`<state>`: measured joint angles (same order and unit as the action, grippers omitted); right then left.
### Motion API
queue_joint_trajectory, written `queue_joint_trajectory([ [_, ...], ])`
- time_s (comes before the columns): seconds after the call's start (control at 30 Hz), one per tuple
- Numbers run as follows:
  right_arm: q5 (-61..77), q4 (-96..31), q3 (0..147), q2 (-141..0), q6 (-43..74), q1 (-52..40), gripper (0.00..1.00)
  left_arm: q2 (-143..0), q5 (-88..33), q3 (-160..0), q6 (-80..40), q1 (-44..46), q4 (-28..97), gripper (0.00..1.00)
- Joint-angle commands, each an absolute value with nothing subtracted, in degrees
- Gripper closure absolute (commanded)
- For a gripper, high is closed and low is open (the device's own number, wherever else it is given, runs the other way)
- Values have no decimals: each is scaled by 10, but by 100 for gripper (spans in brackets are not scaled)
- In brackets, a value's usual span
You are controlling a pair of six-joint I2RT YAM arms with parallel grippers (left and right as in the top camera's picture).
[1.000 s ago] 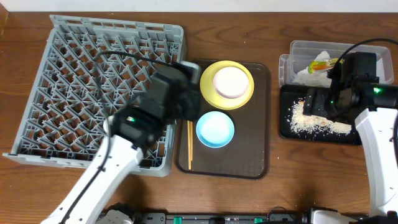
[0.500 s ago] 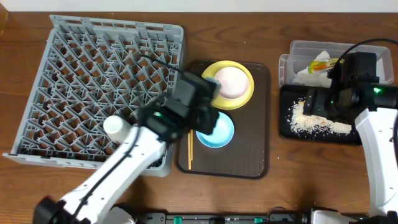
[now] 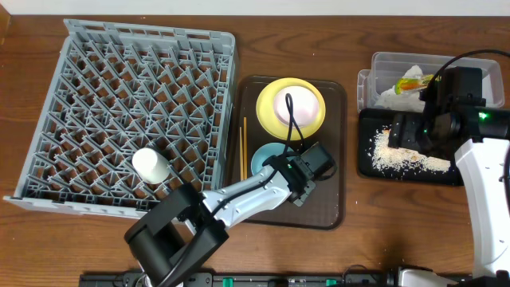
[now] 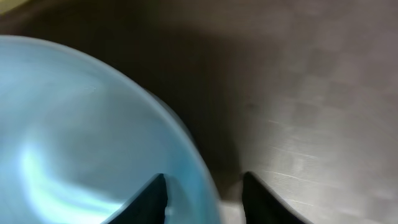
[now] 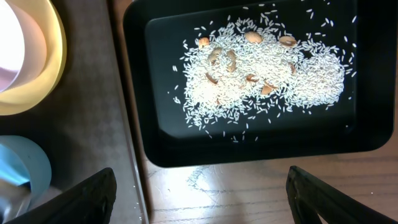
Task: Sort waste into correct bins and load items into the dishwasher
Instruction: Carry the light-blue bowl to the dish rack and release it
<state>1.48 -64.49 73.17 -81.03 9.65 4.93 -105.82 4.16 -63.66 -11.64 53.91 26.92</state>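
The light blue bowl [image 3: 263, 159] sits on the brown serving tray [image 3: 331, 199], below the yellow plate [image 3: 315, 119] that holds the white bowl [image 3: 291, 106]. My left gripper [image 3: 288, 169] is down at the blue bowl's right edge. In the left wrist view its jaws [image 4: 204, 196] are open and straddle the bowl's rim [image 4: 93, 124], one finger inside and one outside. The chopsticks [image 3: 243, 147] lie on the tray's left side. The white cup [image 3: 150, 165] lies in the grey dish rack [image 3: 119, 72]. My right gripper [image 3: 414, 134] hangs wide open [image 5: 205, 199] and empty by the black tray [image 3: 370, 163] of rice scraps [image 5: 261, 74].
The clear tub [image 3: 382, 62] at the back right holds the snack wrapper [image 3: 411, 81] and white tissue [image 3: 389, 96]. The right wrist view also shows the yellow plate [image 5: 37, 68] and the blue bowl [image 5: 25, 165] at its left edge. The left arm's cable arches over the plate.
My left arm has swung from the rack's right edge across the serving tray and come down at the blue bowl's right rim. The right arm has not moved.
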Motion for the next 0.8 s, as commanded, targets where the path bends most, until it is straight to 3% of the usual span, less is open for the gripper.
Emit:
queue_joint_trajectory([
  [0.0, 9, -646, 740, -804, 102, 53, 15, -1065, 107, -642, -114, 538, 269, 79],
  [0.03, 9, -646, 740, -804, 102, 53, 15, -1065, 108, -642, -114, 538, 269, 91],
  [0.07, 9, -647, 740, -804, 102, 53, 15, -1065, 108, -643, -114, 538, 269, 94],
  [0.5, 9, -650, 740, -804, 102, 53, 15, -887, -4, -665, -114, 515, 269, 94],
  [0.77, 9, -650, 740, -804, 102, 53, 15, -757, -198, -665, -114, 335, 273, 94],
])
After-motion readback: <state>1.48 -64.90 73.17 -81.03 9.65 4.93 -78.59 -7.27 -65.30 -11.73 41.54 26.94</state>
